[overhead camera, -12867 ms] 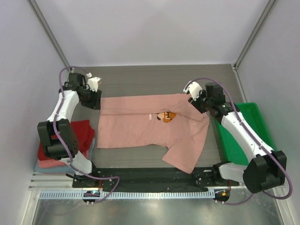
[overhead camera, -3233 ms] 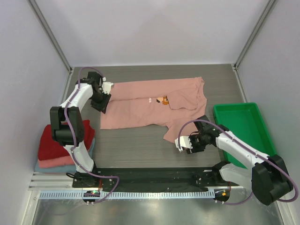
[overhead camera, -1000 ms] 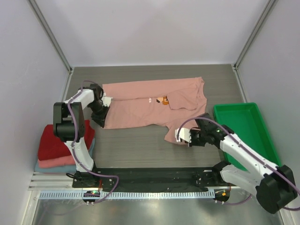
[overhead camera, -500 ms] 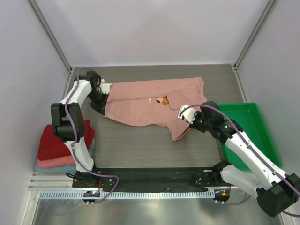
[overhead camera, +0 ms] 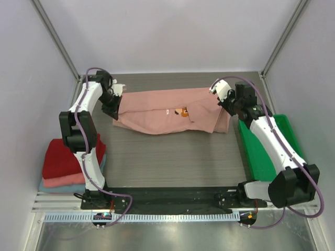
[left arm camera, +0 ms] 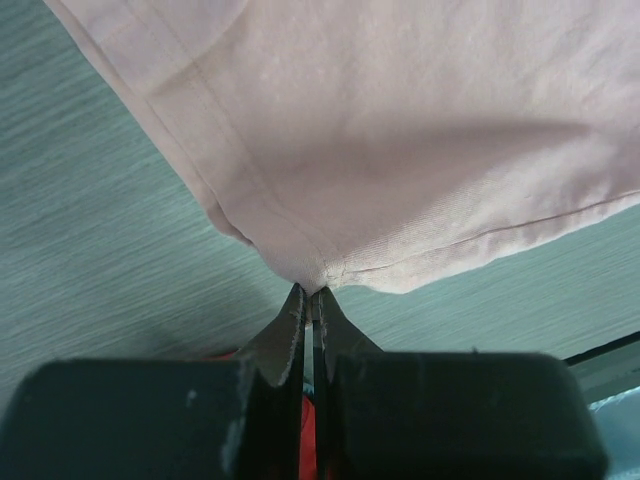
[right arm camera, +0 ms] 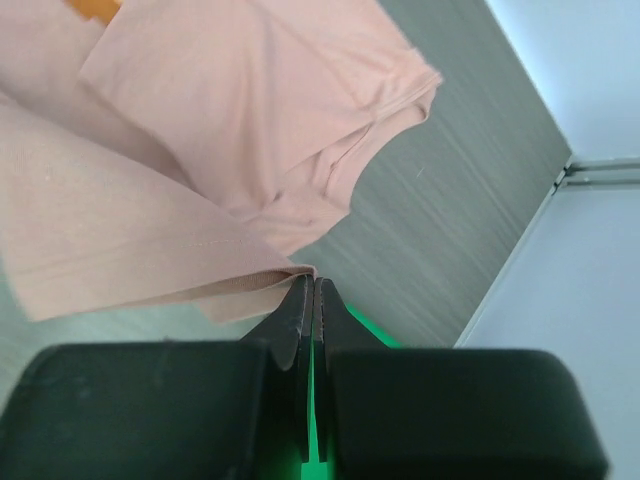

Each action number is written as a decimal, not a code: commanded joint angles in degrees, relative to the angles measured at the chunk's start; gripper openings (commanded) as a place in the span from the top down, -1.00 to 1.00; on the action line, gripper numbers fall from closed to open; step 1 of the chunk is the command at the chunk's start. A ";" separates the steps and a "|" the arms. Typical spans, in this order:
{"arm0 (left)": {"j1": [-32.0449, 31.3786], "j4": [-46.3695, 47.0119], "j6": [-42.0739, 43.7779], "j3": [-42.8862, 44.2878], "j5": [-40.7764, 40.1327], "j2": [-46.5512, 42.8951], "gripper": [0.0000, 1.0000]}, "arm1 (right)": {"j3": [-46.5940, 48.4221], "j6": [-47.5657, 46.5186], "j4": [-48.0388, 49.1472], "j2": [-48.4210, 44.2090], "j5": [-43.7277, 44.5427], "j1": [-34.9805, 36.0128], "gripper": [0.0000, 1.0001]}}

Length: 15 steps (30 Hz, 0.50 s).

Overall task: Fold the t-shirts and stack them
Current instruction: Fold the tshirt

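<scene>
The dark grey wood-grain table (overhead camera: 172,157) carries the dusty-pink t-shirt (overhead camera: 162,110), which lies in a rumpled band between the left claw (overhead camera: 116,107) and the right claw (overhead camera: 222,97), each pinching one end of it. Nearward of the right claw, along the table's side edge, sits the green plastic tray (overhead camera: 256,162). Well nearward of the left claw lies a light-blue folded t-shirt (overhead camera: 46,188), bearing a salmon-pink one (overhead camera: 52,182) and a dark red one (overhead camera: 55,162).

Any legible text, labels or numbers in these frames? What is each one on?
No text can be read in any view.
Small dark marking beside the orange pixel print on the pink t-shirt: too small to read.
Wrist views: plain fabric, no lettering.
</scene>
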 commanded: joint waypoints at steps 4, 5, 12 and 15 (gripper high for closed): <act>-0.12 -0.47 -0.67 5.61 0.29 1.41 1.00 | 8.47 1.17 5.91 6.29 -3.63 -2.49 0.98; -0.12 -0.47 -0.67 6.57 -0.24 2.02 0.99 | 9.00 1.44 6.44 8.13 -3.72 -2.59 0.98; 0.14 0.06 -1.38 11.32 -2.79 5.62 1.00 | 13.83 3.10 7.76 16.74 -3.19 -3.99 0.97; 0.14 0.32 -1.64 12.82 -3.40 7.38 0.99 | 16.20 4.16 8.29 19.56 -2.93 -4.69 0.98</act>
